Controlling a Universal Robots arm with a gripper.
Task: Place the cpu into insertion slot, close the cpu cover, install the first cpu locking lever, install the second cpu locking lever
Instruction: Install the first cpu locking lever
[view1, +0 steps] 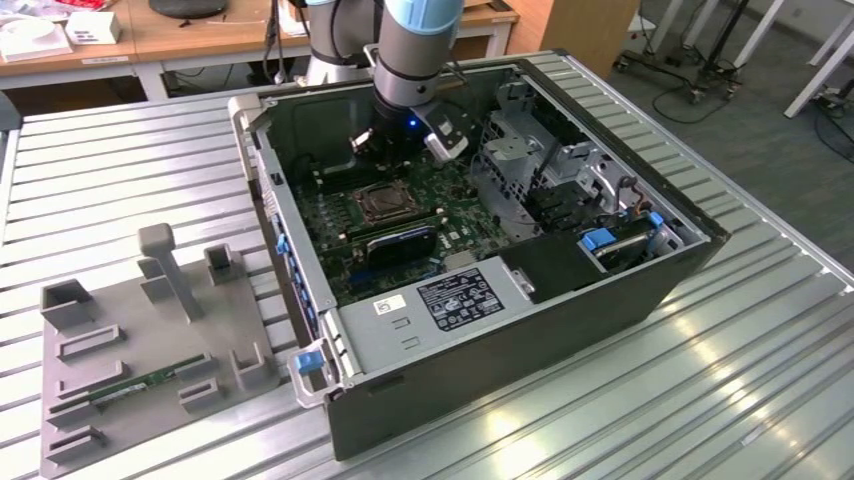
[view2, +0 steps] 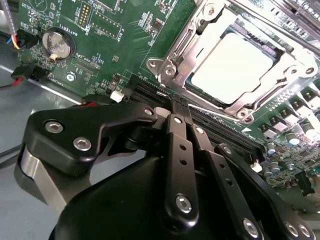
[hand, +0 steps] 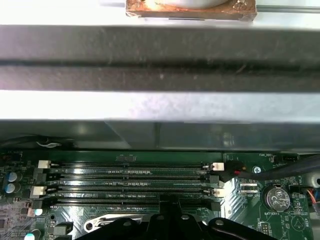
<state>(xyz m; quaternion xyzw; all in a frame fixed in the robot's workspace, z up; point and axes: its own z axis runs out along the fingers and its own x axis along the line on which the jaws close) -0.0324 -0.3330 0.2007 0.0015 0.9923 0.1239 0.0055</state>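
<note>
Slatted metal table (view1: 747, 330) carries an open PC case (view1: 561, 330), lying on its side. Arm (view1: 414, 50) reaches down into the case at its far end. Grey fixture tray (view1: 134, 330) sits on the table at the exterior view's left, just beside the case, with one memory stick (view1: 147, 382) lying in it. Green board (view1: 327, 205) covers the case floor. Gripper (view1: 396, 150) hangs over the board near the case's far wall, just beyond the slot (view1: 387, 205) and not touching it. In the second wrist view the gripper (view2: 179, 106) has its fingers pressed together with nothing between them, tips over the long black memory slots (view2: 150, 92). The first wrist view has the gripper (hand: 170, 212) over those same memory slots (hand: 130, 180), case wall behind them. Cover (view2: 265, 85) lies flat over the socket, silvery frame all round. cpu (view2: 232, 62) is seated in the slot, pale face visible through the cover's cut-out. Can't tell whether the levers are latched. Coin battery (view2: 56, 44) sits on the board past the memory slots, well apart from the socket; it is also in the first wrist view (hand: 276, 197).
</note>
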